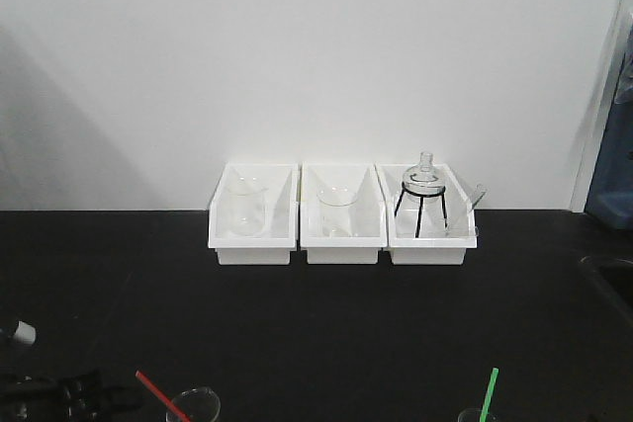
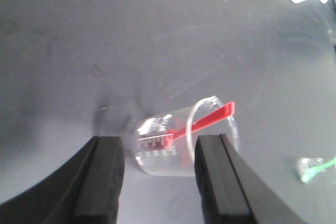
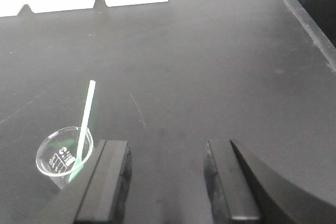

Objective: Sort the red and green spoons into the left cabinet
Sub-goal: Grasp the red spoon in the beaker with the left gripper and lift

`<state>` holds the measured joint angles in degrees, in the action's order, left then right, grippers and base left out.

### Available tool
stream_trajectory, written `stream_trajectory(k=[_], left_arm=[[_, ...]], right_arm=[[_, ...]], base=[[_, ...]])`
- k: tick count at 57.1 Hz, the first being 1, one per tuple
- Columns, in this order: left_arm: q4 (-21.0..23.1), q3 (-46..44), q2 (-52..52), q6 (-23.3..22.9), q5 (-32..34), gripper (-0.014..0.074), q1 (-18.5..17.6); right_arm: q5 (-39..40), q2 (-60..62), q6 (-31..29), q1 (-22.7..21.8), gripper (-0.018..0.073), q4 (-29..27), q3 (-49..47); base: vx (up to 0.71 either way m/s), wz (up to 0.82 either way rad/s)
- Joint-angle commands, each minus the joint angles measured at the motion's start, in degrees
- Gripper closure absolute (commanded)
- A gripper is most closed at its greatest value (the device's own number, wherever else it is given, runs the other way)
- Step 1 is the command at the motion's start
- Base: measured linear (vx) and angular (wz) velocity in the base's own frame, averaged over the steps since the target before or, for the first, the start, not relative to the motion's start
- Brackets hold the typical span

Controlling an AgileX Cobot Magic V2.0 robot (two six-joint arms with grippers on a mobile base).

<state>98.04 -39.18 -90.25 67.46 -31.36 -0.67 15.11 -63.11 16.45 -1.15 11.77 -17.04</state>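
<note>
The left fingers [image 2: 102, 182] are spread wide and grip nothing. Just beyond their gap sits a clear beaker [image 2: 168, 148] with the red spoon [image 2: 205, 120] leaning in it, its handle reaching past the rim. The right fingers [image 3: 107, 182] are likewise parted and empty. The green spoon [image 3: 84, 121] stands in a second beaker [image 3: 59, 157] just beside the left one of them. Both beakers rest on the black worktop [image 1: 316, 323]. Farther back, three white bins [image 1: 341, 214] holding glassware line the wall.

The front view's bottom edge cuts off the red spoon [image 1: 158, 391], green spoon [image 1: 489, 384] and both beakers [image 1: 194, 405] holding them.
</note>
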Motion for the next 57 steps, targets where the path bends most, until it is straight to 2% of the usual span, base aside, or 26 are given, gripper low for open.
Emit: stream_trajectory(k=[1,14,34,57], left_arm=[[5.3,-2.6,1.0,0.2,-4.5,0.0156,-0.4],[5.3,-5.0,-0.1,0.8,-3.3,0.0156,-3.1],[5.3,-7.9,-1.0,1.5,5.0,0.0156,-4.6],[5.3,-11.4,-6.8,1.5,-0.5,0.0156,-4.6]], right_arm=[[4.8,0.5,-0.2,0.1,0.0157,0.3,-2.0],[4.7,0.5,-0.2,0.1,0.0157,0.3,-2.0],[4.7,0.5,-0.2,0.1,0.0157,0.3,-2.0],[4.7,0.5,-0.2,0.1,0.0157,0.3,-2.0]], base=[[0.00,0.00],[0.00,0.00],[0.00,0.00],[0.00,0.00]])
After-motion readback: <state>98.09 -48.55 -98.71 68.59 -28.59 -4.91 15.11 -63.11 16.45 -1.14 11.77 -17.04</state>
